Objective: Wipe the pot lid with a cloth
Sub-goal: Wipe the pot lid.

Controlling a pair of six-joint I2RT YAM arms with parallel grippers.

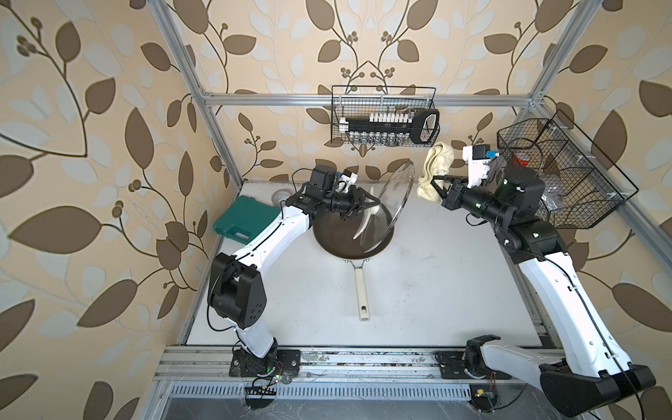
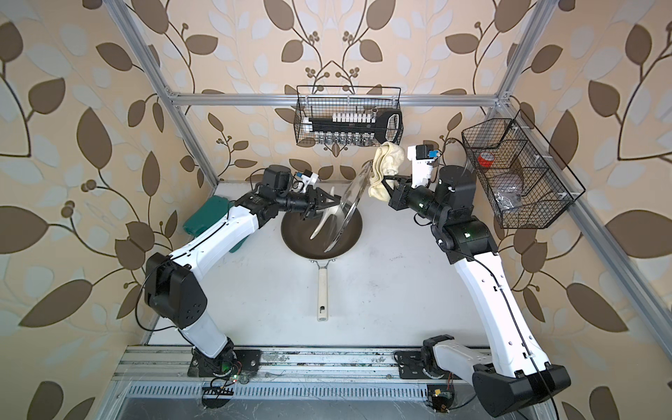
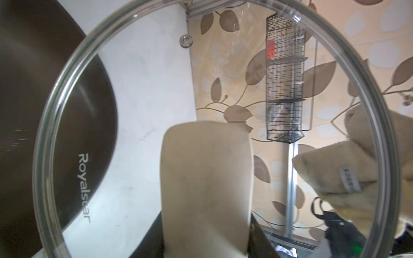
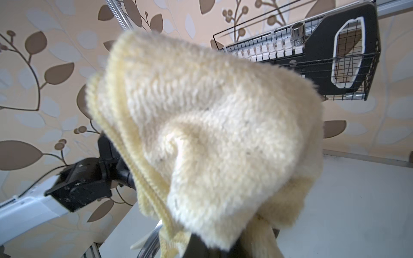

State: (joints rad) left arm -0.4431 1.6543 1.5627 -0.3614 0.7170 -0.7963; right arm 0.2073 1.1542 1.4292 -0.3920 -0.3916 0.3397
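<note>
Top view — left end effector (image 1: 363,208) pinching pot lid (image 1: 394,196) handle, lid tilted; right end effector (image 1: 438,185) pinching cloth (image 1: 438,160) beside rim.

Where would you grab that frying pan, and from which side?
Take the frying pan by its long cream handle, from above, closing across its narrow width. It lies flat on the table, pointing at the near edge, bare on both sides; the bowl looks too wide, and the pot lid hangs over it.
</note>
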